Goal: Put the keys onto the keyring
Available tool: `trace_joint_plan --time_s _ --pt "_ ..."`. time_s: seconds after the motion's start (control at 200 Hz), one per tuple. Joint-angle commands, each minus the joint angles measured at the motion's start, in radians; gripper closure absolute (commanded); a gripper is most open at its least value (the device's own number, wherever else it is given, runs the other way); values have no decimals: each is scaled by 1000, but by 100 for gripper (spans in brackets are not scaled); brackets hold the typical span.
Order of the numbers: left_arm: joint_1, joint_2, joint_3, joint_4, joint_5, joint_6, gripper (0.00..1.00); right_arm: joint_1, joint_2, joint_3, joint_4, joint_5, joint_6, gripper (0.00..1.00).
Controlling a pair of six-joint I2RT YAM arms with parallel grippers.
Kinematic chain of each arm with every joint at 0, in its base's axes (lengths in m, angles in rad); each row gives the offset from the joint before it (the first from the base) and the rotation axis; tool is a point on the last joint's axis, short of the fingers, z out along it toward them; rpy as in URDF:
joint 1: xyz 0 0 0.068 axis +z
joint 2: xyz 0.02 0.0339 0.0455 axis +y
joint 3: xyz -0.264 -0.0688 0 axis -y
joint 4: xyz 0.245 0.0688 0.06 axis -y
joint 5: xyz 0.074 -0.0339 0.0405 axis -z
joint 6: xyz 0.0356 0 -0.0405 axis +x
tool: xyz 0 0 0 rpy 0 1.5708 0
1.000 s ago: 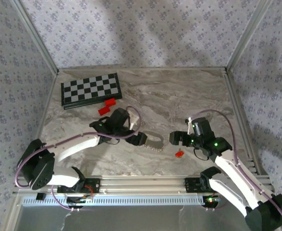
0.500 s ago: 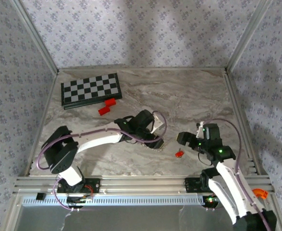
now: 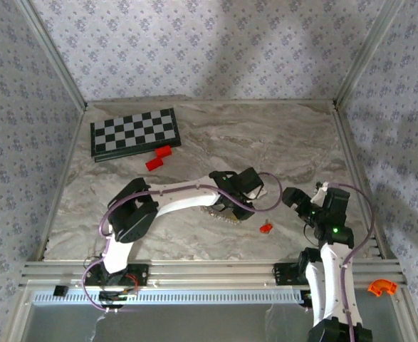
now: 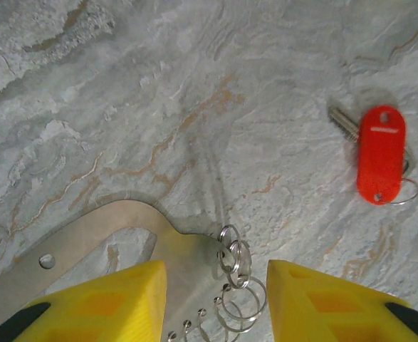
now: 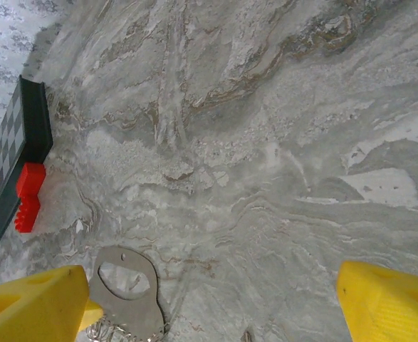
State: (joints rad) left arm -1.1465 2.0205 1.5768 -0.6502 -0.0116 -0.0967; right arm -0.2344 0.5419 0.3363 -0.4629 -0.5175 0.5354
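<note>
1. The left gripper [image 4: 212,292] has its fingers apart. The keyring [image 4: 123,235] lies on the desk [image 4: 194,85] between them, its small rings toward the right finger.
2. The key [image 4: 379,162], with a red tag, lies flat ahead and to the right of that gripper, well apart from the keyring.
3. The right gripper [image 5: 209,292] is spread wide over the desk. The keyring is just beside its left finger, with the chessboard [image 5: 9,149] and a red block [image 5: 29,196] farther ahead on the left.

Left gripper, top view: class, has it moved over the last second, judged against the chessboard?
Yes. The left gripper has moved right, farther from the chessboard and closer to the key.
</note>
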Motion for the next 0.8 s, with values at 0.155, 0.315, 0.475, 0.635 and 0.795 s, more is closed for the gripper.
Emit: trace_joint_plan --time_s 0.155,0.315,0.475,0.635,0.795 --pt "-25 79 108 -156 -41 28 60 -7 -12 -12 15 -32 -1 8" --pt "-26 104 123 -160 -37 27 61 -6 -16 -13 12 -30 -3 8" --pt "-26 119 137 -160 -35 30 62 -7 -17 -11 8 -28 -2 8" --pt "-26 132 144 -158 -42 34 64 -7 -18 -9 5 -25 -3 8" --pt "-27 139 146 -153 -50 35 65 -7 -19 -7 4 -26 -4 8"
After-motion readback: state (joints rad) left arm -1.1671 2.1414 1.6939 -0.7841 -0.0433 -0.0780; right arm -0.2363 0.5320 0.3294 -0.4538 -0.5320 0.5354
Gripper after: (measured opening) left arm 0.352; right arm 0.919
